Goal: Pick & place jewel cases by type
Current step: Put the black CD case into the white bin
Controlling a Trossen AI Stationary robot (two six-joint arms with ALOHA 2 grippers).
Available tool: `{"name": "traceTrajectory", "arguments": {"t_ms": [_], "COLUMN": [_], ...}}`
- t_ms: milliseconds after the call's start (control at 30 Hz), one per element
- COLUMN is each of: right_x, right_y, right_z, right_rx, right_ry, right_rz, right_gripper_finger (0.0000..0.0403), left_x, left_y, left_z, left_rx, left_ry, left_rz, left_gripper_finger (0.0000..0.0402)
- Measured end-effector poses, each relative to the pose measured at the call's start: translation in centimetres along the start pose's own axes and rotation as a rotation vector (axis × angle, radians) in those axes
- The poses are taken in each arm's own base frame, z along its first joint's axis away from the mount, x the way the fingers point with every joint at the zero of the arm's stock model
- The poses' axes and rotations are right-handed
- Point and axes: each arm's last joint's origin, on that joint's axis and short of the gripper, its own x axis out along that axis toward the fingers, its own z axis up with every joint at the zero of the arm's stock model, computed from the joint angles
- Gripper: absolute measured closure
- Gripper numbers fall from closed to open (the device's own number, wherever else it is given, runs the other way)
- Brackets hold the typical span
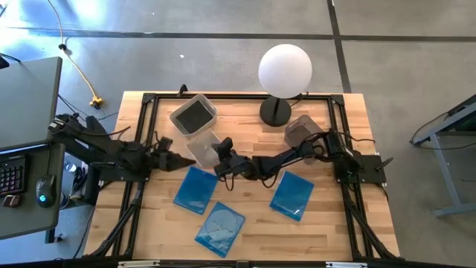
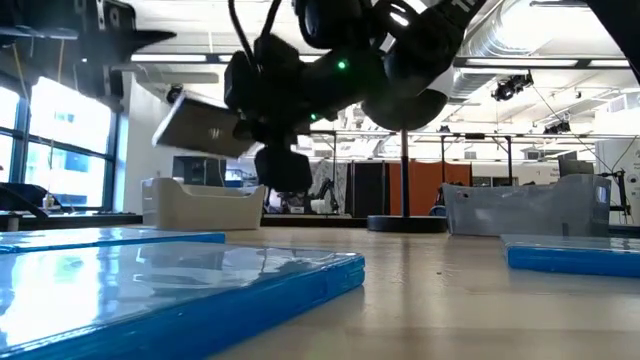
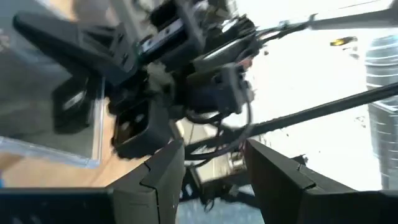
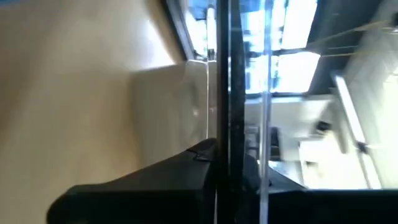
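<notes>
A wooden table [image 1: 327,231] stands on grey floor. From above, three blue jewel cases [image 1: 195,189] lie near its front edge, and the right gripper [image 1: 217,152] pinches a clear-fronted dark jewel case [image 1: 201,150] aloft beside the pale bin [image 1: 193,114]. The left gripper [image 1: 172,159], fingers part open and empty, sits close by. At table height the case [image 2: 196,127] hangs tilted.

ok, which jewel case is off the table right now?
The dark jewel case, clamped tilted in the right end effector above the table. The three blue cases lie flat on the wood.
</notes>
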Motion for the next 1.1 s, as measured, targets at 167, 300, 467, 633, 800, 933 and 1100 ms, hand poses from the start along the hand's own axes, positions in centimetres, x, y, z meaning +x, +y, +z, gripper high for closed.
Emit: {"name": "traceTrajectory", "arguments": {"t_ms": [167, 300, 467, 633, 800, 933, 1100], "right_x": [3.2, 6.4, 9.3, 10.6, 11.9, 12.7, 13.1], "right_y": [-2.4, -4.1, -6.4, -6.0, -3.6, -3.5, -4.1], "right_z": [-2.4, -5.2, -7.7, -7.6, -6.6, -5.8, -5.4], "right_rx": [0.003, 0.101, 0.294, 0.276, 0.177, 0.167, 0.257], "right_ry": [0.047, 0.093, 0.096, 0.113, 0.184, 0.229, 0.165], "right_rz": [-0.045, 0.052, 0.182, 0.23, 0.213, 0.177, 0.204], "right_gripper_finger": [0.0384, 0.0388, 0.0384, 0.0375, 0.0364, 0.0345, 0.0308], "left_x": [-1.2, -2.0, -2.3, -2.3, -2.3, -2.2, -2.2], "left_y": [-0.8, -1.2, -1.3, -1.3, -1.1, -0.9, -1.0], "left_z": [1.1, 1.6, 1.8, 1.8, 1.7, 1.6, 1.6], "left_rx": [0.09, 0.122, 0.132, 0.136, 0.144, 0.142, 0.142], "left_ry": [-0.104, -0.14, -0.149, -0.149, -0.143, -0.137, -0.124], "left_rz": [-0.051, -0.09, -0.101, -0.091, -0.073, -0.063, -0.069], "left_gripper_finger": [0.0234, 0.0234, 0.0234, 0.0234, 0.0234, 0.0234, 0.0234]}}
